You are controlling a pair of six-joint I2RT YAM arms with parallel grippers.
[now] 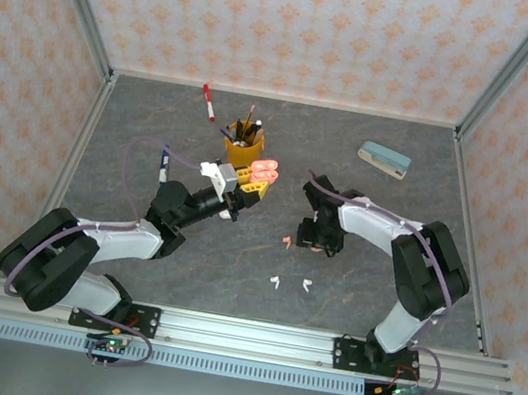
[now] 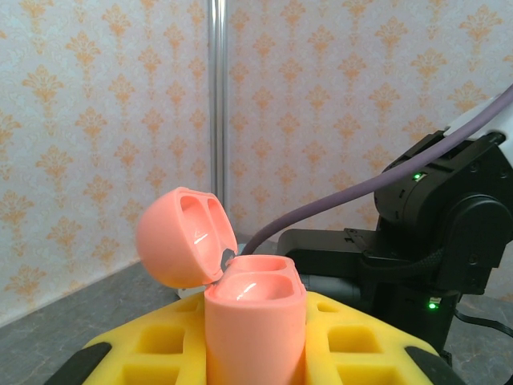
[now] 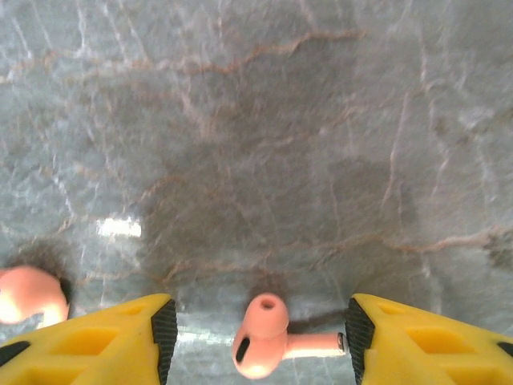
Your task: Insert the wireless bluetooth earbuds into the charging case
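Step in hand: pick-up. The left fingers (image 2: pixel 353 341) are clamped on the open charging case (image 2: pixel 255 321). The right fingers (image 3: pixel 417 337) are apart, straddling a pink earbud (image 3: pixel 260 346) (lying sideways) near the centre of the surface (image 3: pixel 240 120). Next move: close gently on the earbud, then lift it toward the case

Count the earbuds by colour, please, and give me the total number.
Salmon-pink stemmed plastic earbuds: 2
White stemmed plastic earbuds: 2
Total: 4
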